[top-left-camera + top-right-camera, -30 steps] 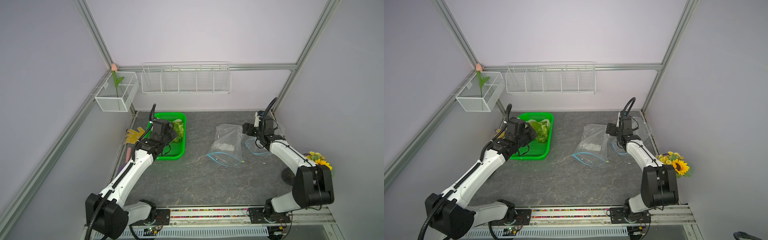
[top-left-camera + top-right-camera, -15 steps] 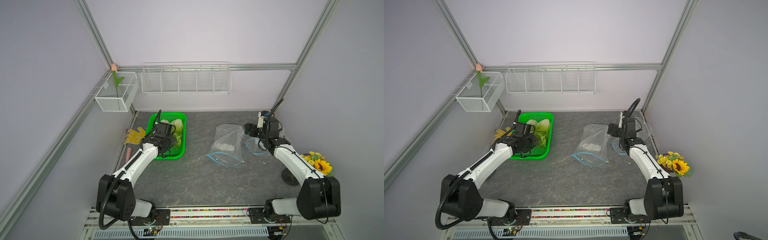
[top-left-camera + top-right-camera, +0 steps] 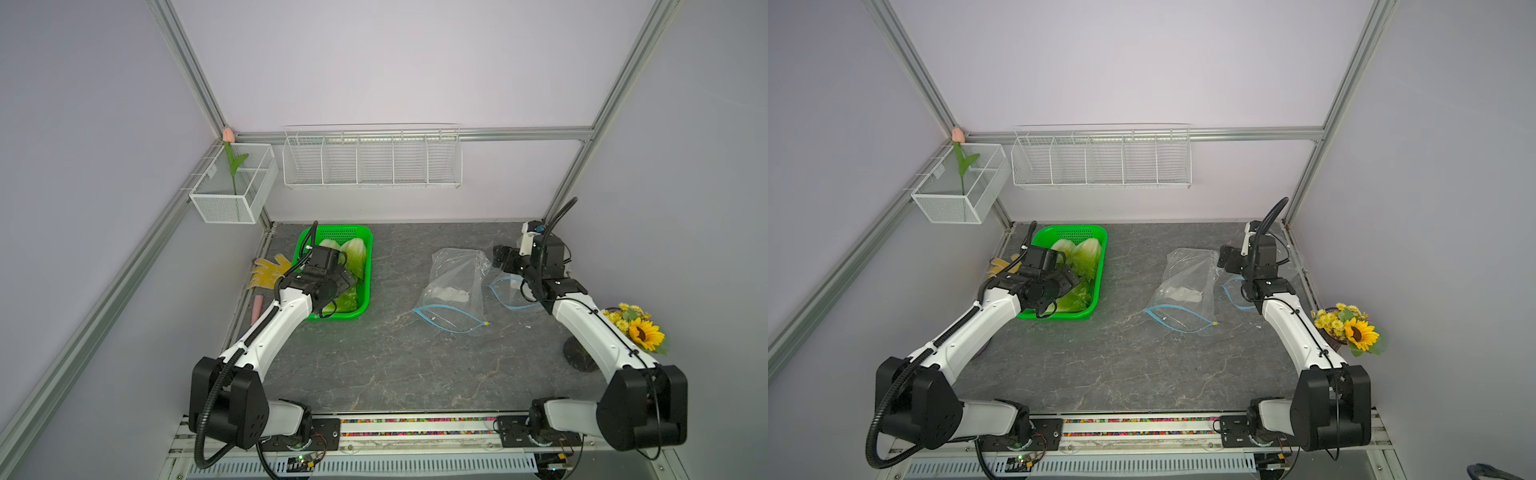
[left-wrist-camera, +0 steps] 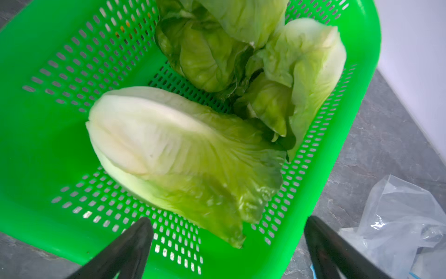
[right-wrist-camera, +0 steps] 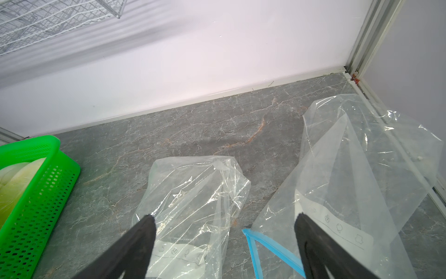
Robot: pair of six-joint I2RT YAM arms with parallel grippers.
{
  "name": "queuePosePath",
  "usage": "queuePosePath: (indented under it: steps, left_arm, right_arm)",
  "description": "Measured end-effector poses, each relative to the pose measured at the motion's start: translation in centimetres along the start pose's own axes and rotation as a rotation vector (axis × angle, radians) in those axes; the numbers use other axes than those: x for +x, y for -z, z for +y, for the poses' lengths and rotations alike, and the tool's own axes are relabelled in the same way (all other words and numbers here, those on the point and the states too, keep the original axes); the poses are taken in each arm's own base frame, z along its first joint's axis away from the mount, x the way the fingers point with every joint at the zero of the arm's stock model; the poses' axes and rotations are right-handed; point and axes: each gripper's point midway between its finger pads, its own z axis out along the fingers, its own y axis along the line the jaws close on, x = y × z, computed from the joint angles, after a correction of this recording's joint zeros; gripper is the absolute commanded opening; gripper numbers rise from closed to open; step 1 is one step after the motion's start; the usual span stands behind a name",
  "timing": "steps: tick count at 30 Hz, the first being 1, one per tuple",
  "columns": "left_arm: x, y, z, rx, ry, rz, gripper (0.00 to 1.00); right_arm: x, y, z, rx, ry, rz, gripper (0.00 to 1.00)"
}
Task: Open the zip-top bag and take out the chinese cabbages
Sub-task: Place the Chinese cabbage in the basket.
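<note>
Lift left gripper [image 4: 228,221], spread wide and empty, straight off the chinese cabbages [image 4: 181,149] in the green perforated basket [image 4: 36,145] at ten o'clock, clear of leaves. Hold right gripper [image 5: 224,218], also parted, empty, over slack zip-top bags [image 3: 453,286] at two o'clock.

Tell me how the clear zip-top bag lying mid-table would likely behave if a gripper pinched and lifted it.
Probably floppy: the clear zip-top bag lies crumpled and creased, so it should sag from any pinch. Likely very light, since it looks empty. It looks glossy and may slip; the blue zip track looks the firmer hold.
</note>
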Motion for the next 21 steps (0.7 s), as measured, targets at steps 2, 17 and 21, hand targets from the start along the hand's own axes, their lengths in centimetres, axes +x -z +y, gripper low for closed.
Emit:
queuePosePath:
  steps: [2,17,21]
  left_arm:
    - [-0.9,1.0,-0.4,0.028,-0.018,-0.048,1.00]
    - [-8.7,2.5,0.5,0.090,-0.454,-0.651,0.98]
    - [-10.7,2.4,2.5,0.038,-0.468,-0.720,0.98]
  right_arm:
    - [-0.1,0.2,-0.1,0.002,0.001,-0.013,0.89]
    - [4.8,0.7,-4.4,0.161,0.183,-0.096,0.89]
    - [7.3,-0.5,-5.6,0.186,0.213,-0.115,0.89]
